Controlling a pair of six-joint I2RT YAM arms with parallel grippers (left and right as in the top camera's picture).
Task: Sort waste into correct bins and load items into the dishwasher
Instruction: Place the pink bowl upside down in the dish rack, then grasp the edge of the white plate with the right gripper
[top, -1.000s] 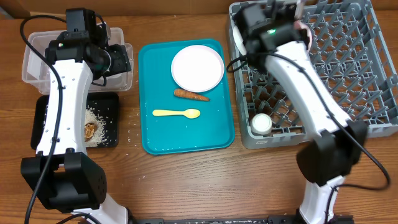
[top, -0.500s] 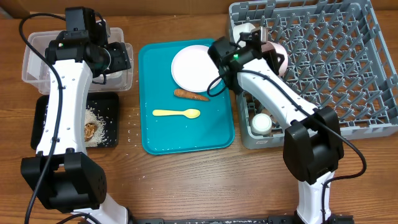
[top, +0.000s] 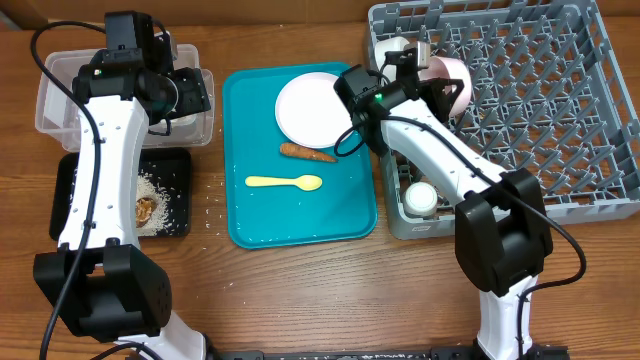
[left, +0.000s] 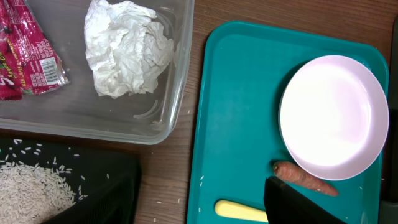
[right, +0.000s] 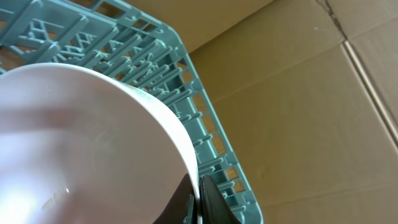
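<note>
My right gripper (top: 428, 72) is shut on the rim of a white-pink bowl (top: 452, 84) and holds it tilted over the left part of the grey dish rack (top: 560, 120). The right wrist view shows the jaws (right: 198, 200) pinching the bowl's rim (right: 93, 143). My left gripper (top: 190, 95) hovers open and empty by the clear tub (top: 55, 100), which holds a white napkin (left: 127, 48) and a red wrapper (left: 28, 53). A round plate (top: 317, 108), a carrot piece (top: 307, 152) and a yellow spoon (top: 284, 182) lie on the teal tray (top: 250, 215).
A black tray (top: 70, 190) holds rice (top: 160, 190) and a brown lump (top: 147, 209). A white cup (top: 420, 197) stands in the rack's front left corner and another white dish (top: 393, 48) at its back left. Cardboard stands behind the rack.
The right arm has swung from the rack's back edge to its left side, carrying the bowl. The left arm has not moved.
</note>
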